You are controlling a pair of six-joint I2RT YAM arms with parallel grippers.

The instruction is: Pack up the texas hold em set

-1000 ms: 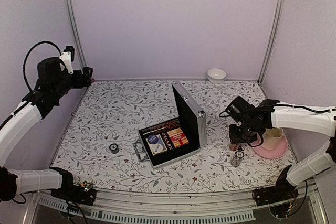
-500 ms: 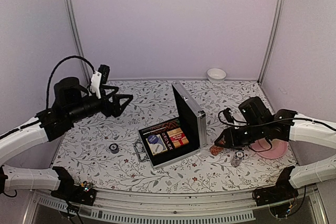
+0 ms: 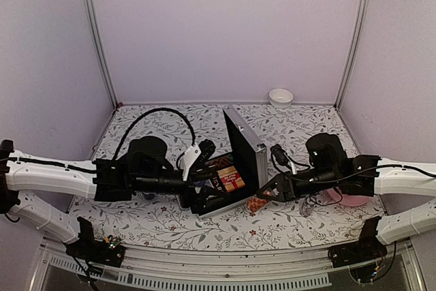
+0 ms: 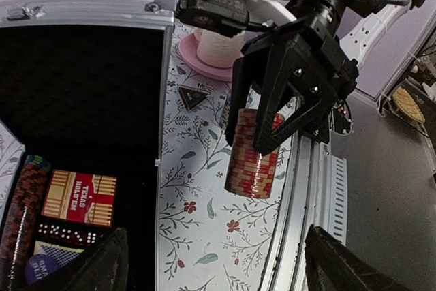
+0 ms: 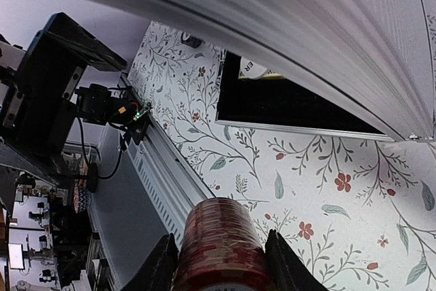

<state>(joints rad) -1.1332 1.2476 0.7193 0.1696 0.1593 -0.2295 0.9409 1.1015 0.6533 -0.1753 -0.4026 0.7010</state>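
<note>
We see the silver case [image 3: 253,142] open at the middle of the table [image 3: 136,134], its lid standing upright on the 3 o'clock side and its black-lined tray lying flat toward 9 o'clock. In the tray the left wrist view shows a red deck [image 4: 78,199] printed with the game's name, a blue deck [image 4: 46,264] just below it, and a row of chips [image 4: 24,212] along the left edge. The stack of red and white chips [image 4: 253,165] is outside the case, at about 4 o'clock from it, close to the lid's outer face and near the table's front edge. The right gripper [image 4: 253,140] reaches in from 3 o'clock and holds this stack, one finger [image 5: 165,267] pressed against each side of it. The stack's base hangs well above the table. The left gripper [image 4: 214,243] comes in from 9 o'clock and hangs over the tray, its fingers spread wide, holding nothing and pointed toward the stack. Behind the right gripper, at 3 o'clock, a cream cup [image 4: 219,47] stands on a pink plate [image 4: 197,66]. A small white bowl [image 3: 281,96] sits by the back wall, around 1 o'clock, well apart from everything else.
</note>
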